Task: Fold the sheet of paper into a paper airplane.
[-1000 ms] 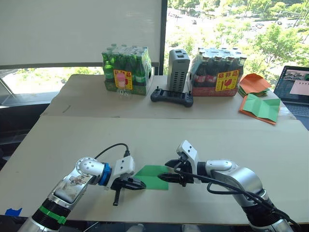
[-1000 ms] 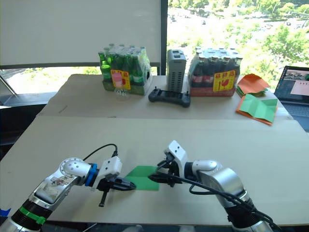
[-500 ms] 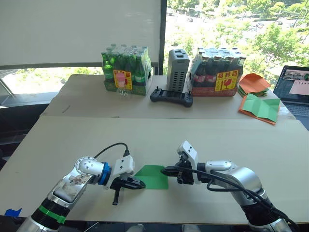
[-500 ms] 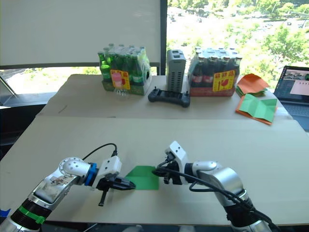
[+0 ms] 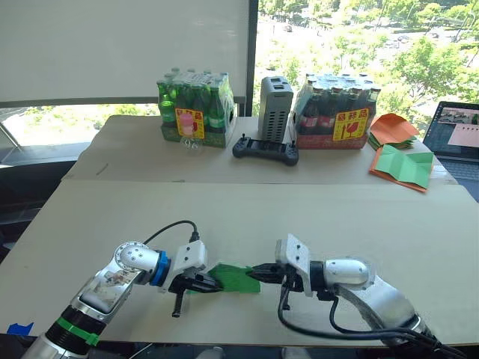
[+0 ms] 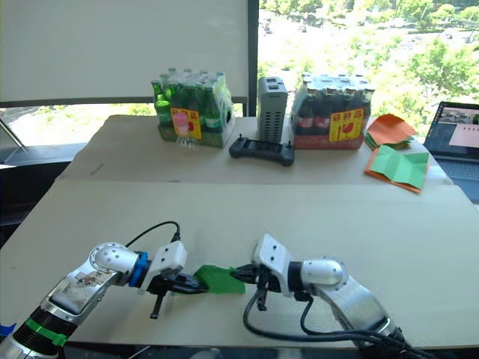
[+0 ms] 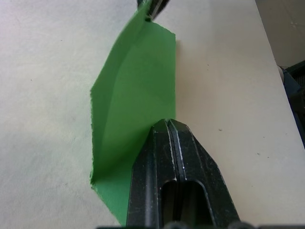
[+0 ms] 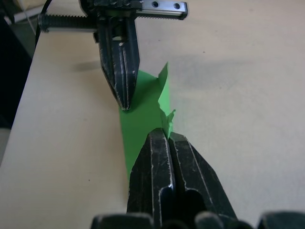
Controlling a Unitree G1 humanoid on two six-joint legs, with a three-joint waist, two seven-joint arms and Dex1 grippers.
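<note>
Beige counter (image 5: 314,209) carries the sheet of paper (image 5: 236,277), stretched between both hands. Left hand (image 5: 212,284) and right hand (image 5: 258,273) each clench an opposite edge. Risk: pulling apart could tear the thin sheet.

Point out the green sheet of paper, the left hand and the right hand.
sheet of paper (image 7: 136,90): left wrist view, middle of the creased green surface.
left hand (image 5: 217,286): left eye view, shut fingertips on the paper's left edge.
right hand (image 5: 252,274): left eye view, shut fingertips on the paper's right edge.
</note>
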